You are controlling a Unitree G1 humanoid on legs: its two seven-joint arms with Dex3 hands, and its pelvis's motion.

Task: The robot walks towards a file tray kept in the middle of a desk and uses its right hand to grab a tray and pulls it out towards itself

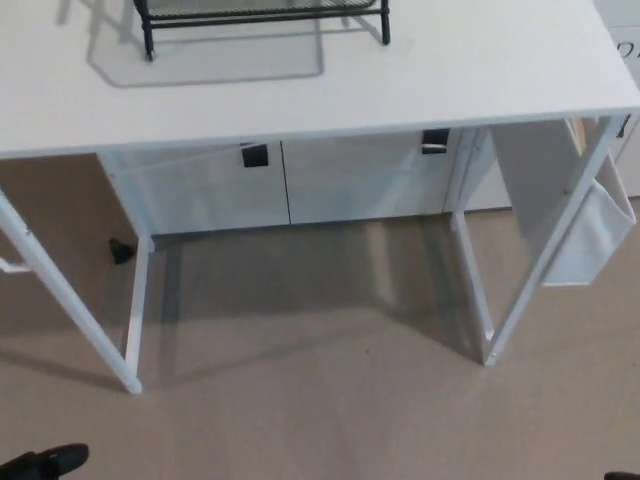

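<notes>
Left hand (45, 462): we record only a dark tip at the lower left corner of the frame, low over the floor; whether its fingers are apart or closed we cannot tell, and we see nothing in it.

Right hand (622, 476): a sliver of black at the lower right edge; its state we cannot tell either. We judge both hang at the robot's sides because the walk-up is not finished and no reach has begun.

Floor (320, 380): beige, filling the lower half of the frame between us and the desk's white legs.

Tabletop (450, 70): white, spanning the upper part of the frame, bare across its right side.

File tray (262, 14): black wire frame on short feet, at the top of the frame left of centre, standing on the tabletop and cut off by the upper edge. Only its lowest tier shows; a mesh base is visible, but we cannot tell whether it holds any papers. It sits well apart from the right hand, so we judge the grab and pull-out wholly undone.

Cabinet (290, 180): white doors with dark handles, behind the desk legs, shut.

Fabric pouch (590, 225): white, hanging at the desk's right leg; contents not visible.
</notes>
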